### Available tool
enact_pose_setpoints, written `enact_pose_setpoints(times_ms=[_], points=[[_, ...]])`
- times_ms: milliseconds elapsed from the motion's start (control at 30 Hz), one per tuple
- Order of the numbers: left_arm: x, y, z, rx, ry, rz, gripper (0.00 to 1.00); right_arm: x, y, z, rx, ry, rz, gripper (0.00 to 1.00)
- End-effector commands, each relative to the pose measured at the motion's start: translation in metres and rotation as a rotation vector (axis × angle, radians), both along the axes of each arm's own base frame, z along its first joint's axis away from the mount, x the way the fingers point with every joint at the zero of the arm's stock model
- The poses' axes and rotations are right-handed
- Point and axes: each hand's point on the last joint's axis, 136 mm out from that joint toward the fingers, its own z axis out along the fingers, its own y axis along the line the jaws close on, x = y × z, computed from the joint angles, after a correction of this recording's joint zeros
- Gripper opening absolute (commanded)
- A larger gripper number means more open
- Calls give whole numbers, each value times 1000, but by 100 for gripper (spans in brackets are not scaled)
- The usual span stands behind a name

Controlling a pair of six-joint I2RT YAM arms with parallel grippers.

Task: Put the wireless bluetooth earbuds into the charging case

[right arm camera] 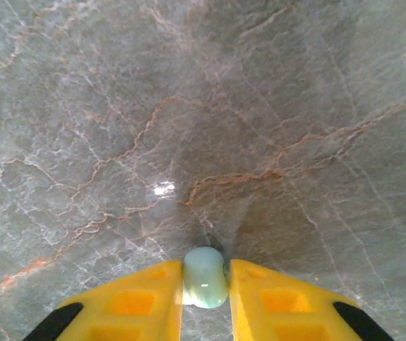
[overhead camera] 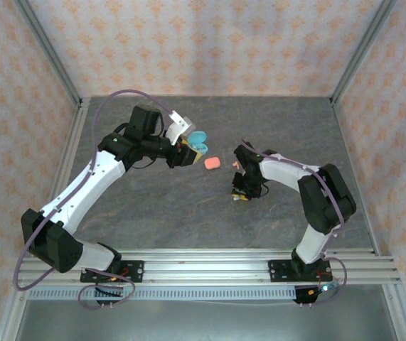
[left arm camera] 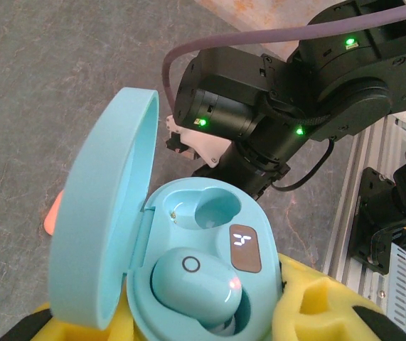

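**Small teal plastic earbud (right arm camera: 205,275) pinched in right gripper (right arm camera: 205,288)**

Yellow fingers (right arm camera: 139,298) of the right gripper are clamped on the earbud from both sides, just above the grey marbled tabletop (right arm camera: 188,106). The left gripper (left arm camera: 195,316) is closed around an oval teal plastic charging case (left arm camera: 188,234) with its lid swung open and yellow pads (left arm camera: 309,305) against the base. A second teal earbud (left arm camera: 197,284) sits in the nearer well, and the farther well is bare. A salmon-pink oval case (overhead camera: 212,163) lies on the table between the two grippers.
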Motion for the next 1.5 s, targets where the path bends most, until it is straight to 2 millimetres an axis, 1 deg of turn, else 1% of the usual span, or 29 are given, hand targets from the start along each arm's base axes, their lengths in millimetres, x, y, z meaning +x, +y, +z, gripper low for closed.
enact_pose_setpoints(times_ms=[0,267,433,500,600,767,900,967,1067,1133,1167,1267,1367,1467], points=[[-8,5,7,-5,-18,-6,8,-5,-3,-10,-29,11,29,24],[-10,7,10,-4,-22,0,8,-2,0,-12,-31,7,44,23],[-11,8,9,0,-22,4,8,2,3,-6,-32,-10,55,17],[-10,8,10,-3,-25,5,8,4,0,-1,-48,-14,56,15],[-9,7,12,-8,-29,4,8,3,-4,12,-73,-18,60,13],[-5,4,17,-25,-34,2,8,2,-11,41,-98,-40,73,12],[-2,1,18,-43,-33,-1,8,-2,-12,61,-92,-47,99,12],[-1,-1,19,-50,-31,1,8,-5,-13,64,-93,-43,121,11],[0,-2,21,-56,-35,0,8,-12,-19,64,-119,-9,142,11],[-1,-2,22,-58,-40,2,8,-15,-20,70,-123,1,149,11],[-1,-2,23,-56,-44,3,8,-15,-20,74,-121,-6,147,11],[-3,-2,24,-56,-58,-2,8,-10,-20,98,-116,-61,150,11],[0,-5,24,-61,-76,-7,8,-6,-24,127,-127,-111,155,11],[5,-10,29,-69,-97,-13,8,-4,-27,158,-127,-160,157,10]])
